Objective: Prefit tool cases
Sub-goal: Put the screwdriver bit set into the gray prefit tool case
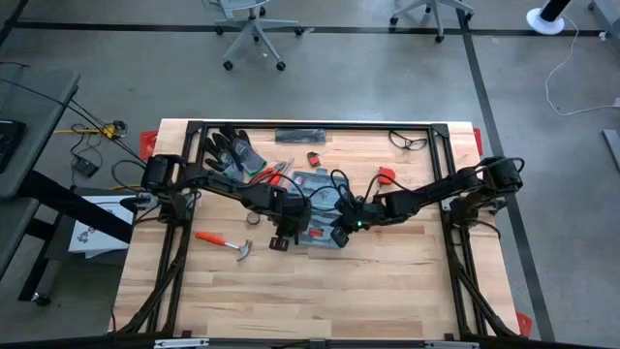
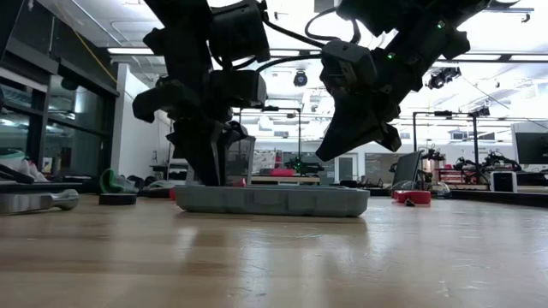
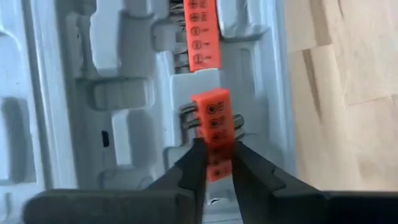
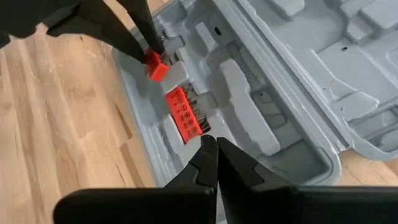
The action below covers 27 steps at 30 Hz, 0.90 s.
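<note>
While the one open tool case (image 4: pixel 249 118) lies under both arms, the left gripper (image 3: pixel 214 165) pinches one of two orange bit holders (image 3: pixel 214 127) between its fingers. The second holder (image 4: pixel 185 115) sits in the case just past the right gripper (image 4: pixel 213 152), whose fingers are closed on nothing.

One open tool case (image 1: pixel 315 208), two orange bit holders (image 3: pixel 212 134), one hammer (image 1: pixel 225 241).

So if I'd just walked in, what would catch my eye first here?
Probably the two dark arms meeting over an open blue-grey tool case in the middle of the wooden table. The left claw pinches a small bright orange bit holder above the case's moulded hollows, where a second orange strip already sits. The right claw hovers shut beside it.
</note>
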Tool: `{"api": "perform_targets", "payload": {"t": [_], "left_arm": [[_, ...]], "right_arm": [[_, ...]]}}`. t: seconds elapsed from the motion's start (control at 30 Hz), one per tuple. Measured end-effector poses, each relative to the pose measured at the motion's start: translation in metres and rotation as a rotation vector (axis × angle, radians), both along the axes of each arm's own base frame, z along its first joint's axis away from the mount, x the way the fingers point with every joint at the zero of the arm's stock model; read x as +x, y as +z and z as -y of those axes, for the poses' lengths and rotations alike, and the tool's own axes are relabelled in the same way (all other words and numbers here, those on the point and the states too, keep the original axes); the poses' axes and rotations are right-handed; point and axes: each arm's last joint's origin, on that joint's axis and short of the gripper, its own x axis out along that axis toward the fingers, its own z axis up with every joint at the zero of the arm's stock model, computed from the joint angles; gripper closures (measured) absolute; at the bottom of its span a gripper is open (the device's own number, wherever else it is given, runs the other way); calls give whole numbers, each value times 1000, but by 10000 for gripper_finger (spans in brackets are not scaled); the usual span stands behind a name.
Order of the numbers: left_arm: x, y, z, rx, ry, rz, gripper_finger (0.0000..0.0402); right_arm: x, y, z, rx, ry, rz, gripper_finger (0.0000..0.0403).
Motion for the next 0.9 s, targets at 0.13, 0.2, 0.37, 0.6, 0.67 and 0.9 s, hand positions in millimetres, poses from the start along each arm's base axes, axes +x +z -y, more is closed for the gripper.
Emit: {"api": "perform_targets", "payload": {"t": [0.13, 0.2, 0.37, 0.6, 0.67, 0.9], "left_arm": [[-1, 0, -5, 11, -20, -10, 349], [-2, 0, -8, 16, -26, -25, 340], [-6, -1, -10, 30, -50, -60, 319], [-8, 7, -12, 70, -12, -43, 307], [-9, 12, -12, 69, 2, -26, 304], [-15, 22, -12, 55, 42, -28, 293]], "right_arm": [[0, 0, 0, 1, 1, 0, 402], [0, 0, 0, 2, 1, 0, 402], [0, 0, 0, 3, 3, -1, 402], [0, 0, 0, 3, 3, -1, 402], [0, 0, 0, 3, 3, -1, 402], [0, 0, 0, 3, 3, -1, 402]]}}
